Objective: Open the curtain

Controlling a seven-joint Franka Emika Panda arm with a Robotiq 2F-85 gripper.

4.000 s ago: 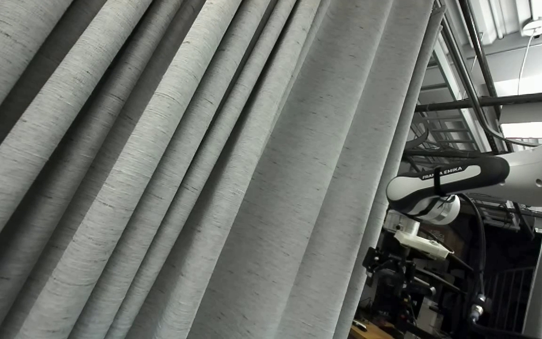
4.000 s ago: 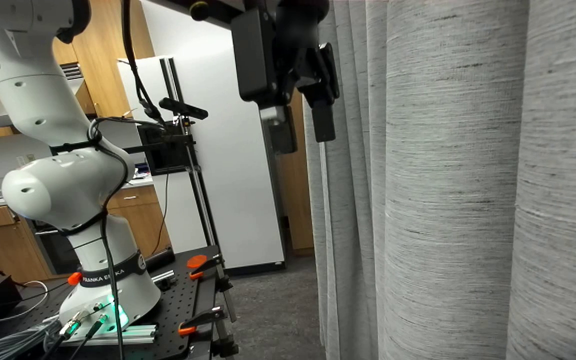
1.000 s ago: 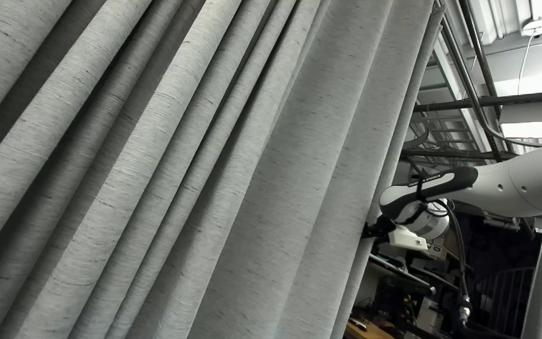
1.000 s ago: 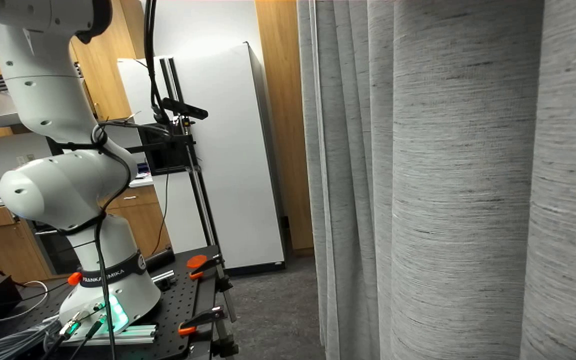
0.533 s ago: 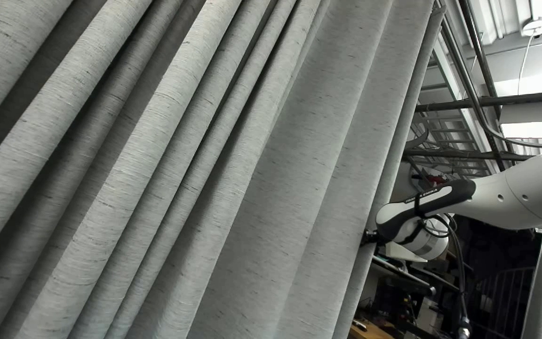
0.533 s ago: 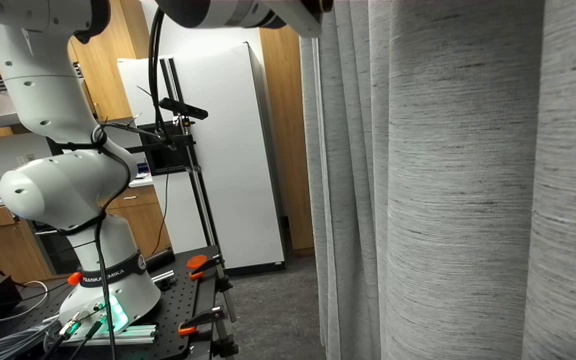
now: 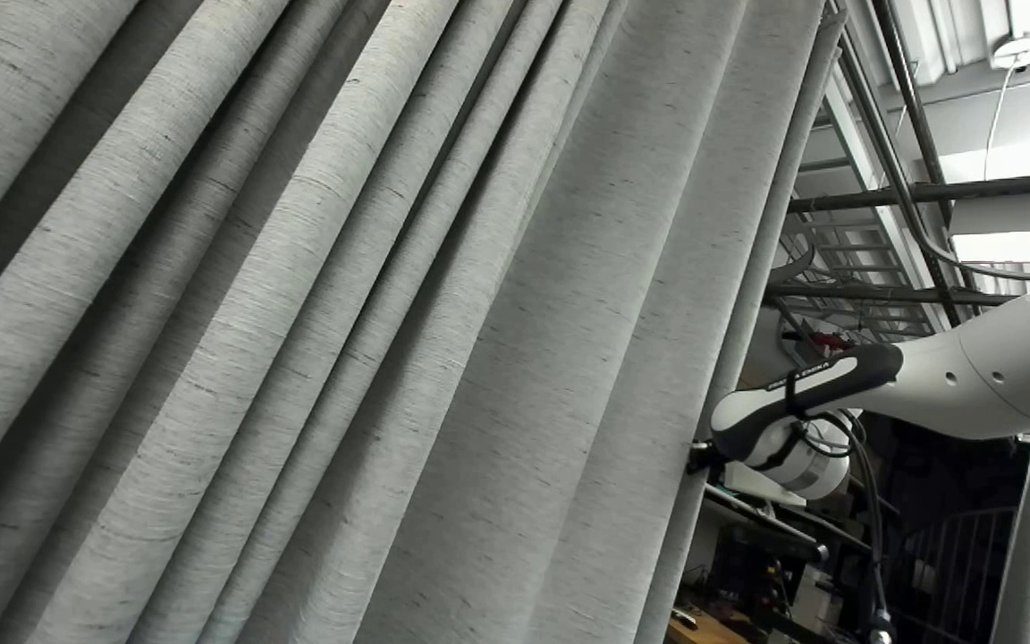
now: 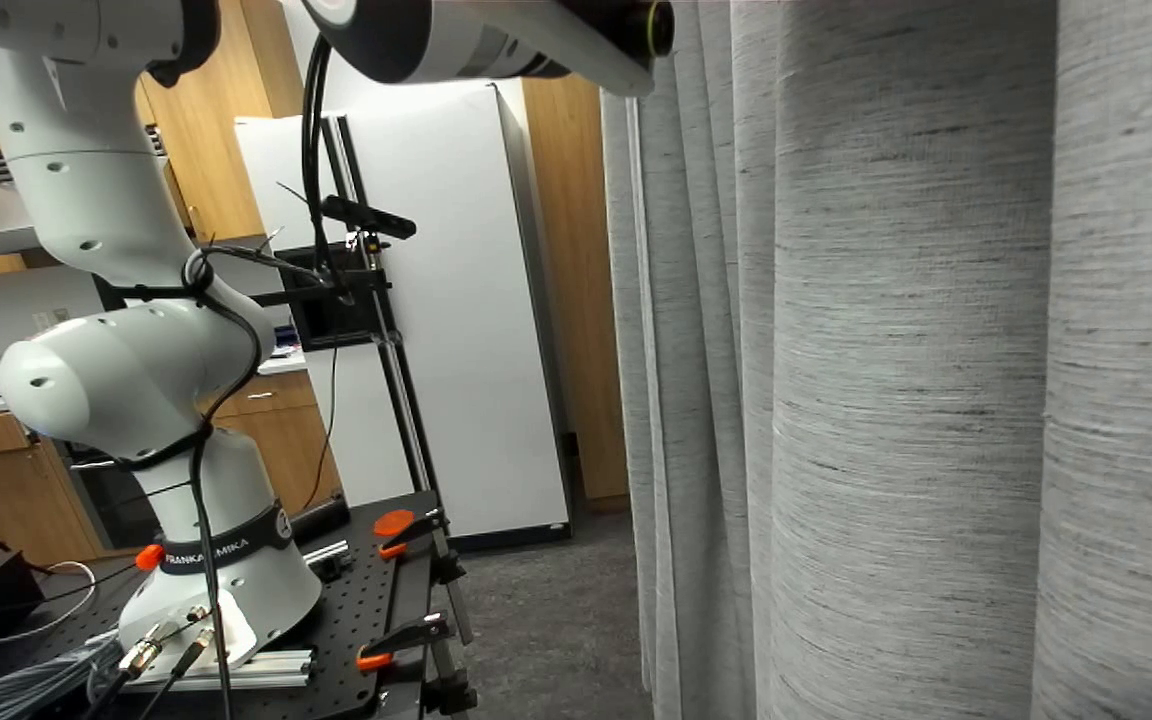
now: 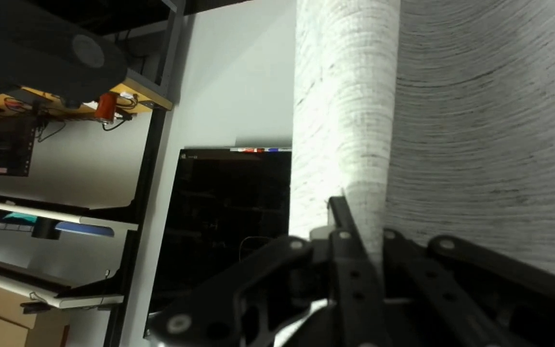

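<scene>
The hand (image 9: pixel 365 229) looks clamped on the edge of the curtain (image 9: pixel 347 96), grasp made, I'd say, so next should come a sideways haul toward the folds (image 7: pixel 300 224) beside it.

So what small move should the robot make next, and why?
Probably ease the pincer sideways, toward the denser folds: the wrist view shows the curtain seemingly pinched near its edge, so a gentle pull may bunch it open.
</scene>
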